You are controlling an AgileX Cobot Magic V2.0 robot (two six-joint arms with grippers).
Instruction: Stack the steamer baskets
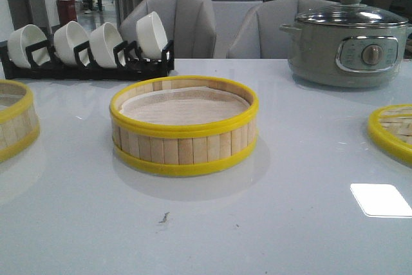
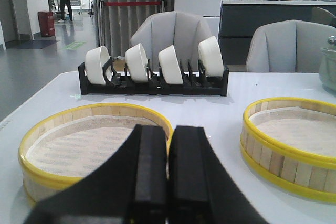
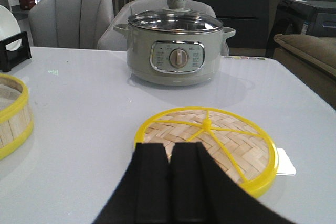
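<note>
At the middle of the white tabletop (image 1: 270, 236) one steamer basket (image 1: 184, 126) is seen standing upright with a pale liner inside, a second basket (image 1: 14, 119) is cut off at the left edge, and a flat woven lid (image 3: 206, 144) with a yellow rim lies at the right. The left pincer (image 2: 169, 182) is held low just before the second basket and the right pincer (image 3: 172, 182) just before the lid, both pressed closed with nothing gripped. Four white bowls (image 1: 152, 34) are counted in one black rack (image 1: 90, 66) and one grey-green pot (image 1: 347, 46) behind; no writing can be read.
</note>
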